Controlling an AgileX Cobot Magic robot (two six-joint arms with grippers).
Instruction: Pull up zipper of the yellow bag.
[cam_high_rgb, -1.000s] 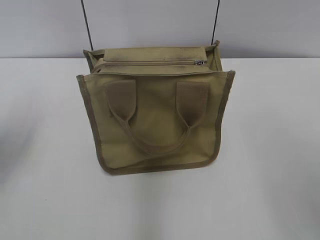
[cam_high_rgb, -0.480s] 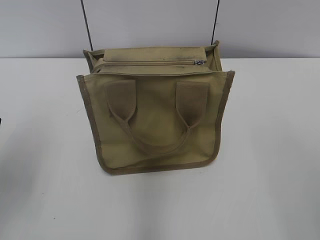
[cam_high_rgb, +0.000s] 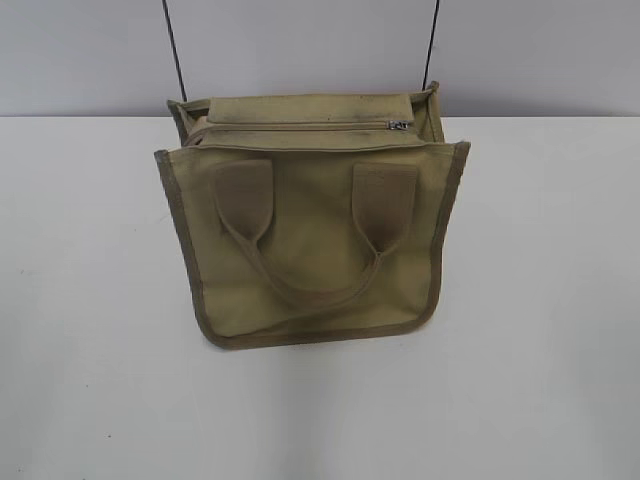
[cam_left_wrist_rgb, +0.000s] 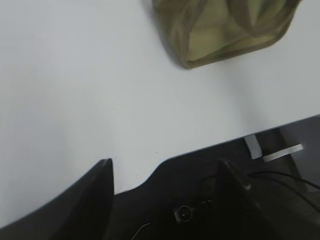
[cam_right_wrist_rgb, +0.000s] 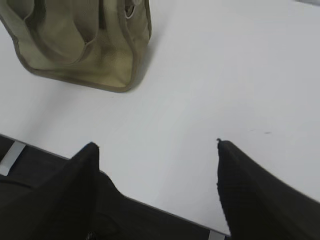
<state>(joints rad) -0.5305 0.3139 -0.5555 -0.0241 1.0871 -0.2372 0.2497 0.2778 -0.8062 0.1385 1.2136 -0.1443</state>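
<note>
The yellow bag stands on the white table, its front face with two strap handles toward the camera. The zipper runs along its top panel, with the silver pull at the right end. Neither gripper shows in the exterior view. My left gripper is open and empty over the table's front edge, with the bag's bottom corner far ahead. My right gripper is open and empty near the front edge, with the bag ahead to the left.
The white table spreads on all sides of the bag. A grey wall with two thin dark cables rises behind. Beyond the table's front edge is dark floor with pale tape strips.
The bag and zipper have not moved. A dark sliver at the exterior view's left edge half a second ago is gone.
</note>
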